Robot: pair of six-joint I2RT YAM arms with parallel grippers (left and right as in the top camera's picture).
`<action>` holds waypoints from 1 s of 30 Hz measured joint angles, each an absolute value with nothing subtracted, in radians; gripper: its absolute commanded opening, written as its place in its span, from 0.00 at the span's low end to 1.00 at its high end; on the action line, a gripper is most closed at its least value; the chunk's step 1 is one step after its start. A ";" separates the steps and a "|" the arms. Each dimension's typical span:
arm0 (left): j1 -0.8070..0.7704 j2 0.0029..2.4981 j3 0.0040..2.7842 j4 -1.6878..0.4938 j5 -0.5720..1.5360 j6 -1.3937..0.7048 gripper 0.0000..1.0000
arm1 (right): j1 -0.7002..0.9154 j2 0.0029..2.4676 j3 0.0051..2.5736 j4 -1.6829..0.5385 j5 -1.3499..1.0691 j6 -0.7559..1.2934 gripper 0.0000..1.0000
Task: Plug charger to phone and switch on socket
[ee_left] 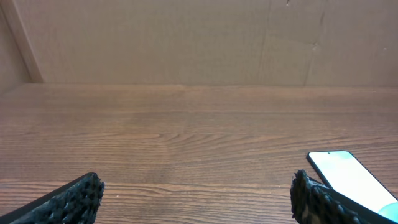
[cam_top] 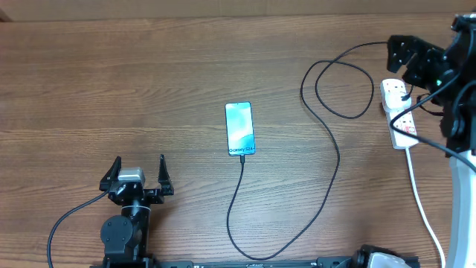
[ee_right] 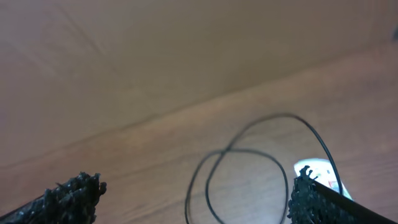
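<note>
The phone [cam_top: 239, 129] lies flat mid-table with its light blue screen up; its corner shows in the left wrist view [ee_left: 348, 171]. The charger [cam_top: 336, 160], a thin black cable, meets the phone's near end, curves toward the front edge, runs back and loops [ee_right: 280, 115] before reaching the socket. The socket [cam_top: 398, 113] is a white power strip at the far right with a black plug [cam_top: 402, 94] in it; one end shows in the right wrist view [ee_right: 314, 169]. My right gripper [cam_top: 407, 63] [ee_right: 196, 199] hovers open over the strip's far end. My left gripper [cam_top: 137, 175] [ee_left: 196, 196] is open and empty, front left of the phone.
The strip's thick white cord [cam_top: 422, 205] trails toward the front right edge. A brown cardboard wall [ee_left: 186, 37] rises behind the wooden table [cam_top: 111, 89]. The right arm's dark links and cables [cam_top: 457, 97] hang over the far right corner.
</note>
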State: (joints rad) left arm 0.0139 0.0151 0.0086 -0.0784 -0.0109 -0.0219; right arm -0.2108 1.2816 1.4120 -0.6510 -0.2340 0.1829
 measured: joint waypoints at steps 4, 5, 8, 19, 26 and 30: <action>0.014 0.015 0.009 -0.079 -0.011 -0.022 1.00 | -0.169 1.218 1.344 -0.554 -0.208 0.183 1.00; 0.014 0.015 0.009 -0.078 -0.011 -0.022 1.00 | -0.161 1.197 1.312 -0.517 -0.203 0.183 1.00; 0.014 0.015 0.009 -0.079 -0.011 -0.022 1.00 | -0.142 1.133 1.198 -0.409 -0.199 0.183 1.00; 0.014 0.015 0.009 -0.079 -0.011 -0.022 1.00 | -0.102 0.900 0.743 0.008 -0.200 0.183 1.00; 0.014 0.015 0.009 -0.079 -0.011 -0.022 1.00 | -0.102 0.718 0.541 0.159 -0.205 0.183 1.00; 0.014 0.015 0.009 -0.078 -0.011 -0.022 1.00 | -0.102 0.621 0.433 0.218 -0.205 0.183 1.00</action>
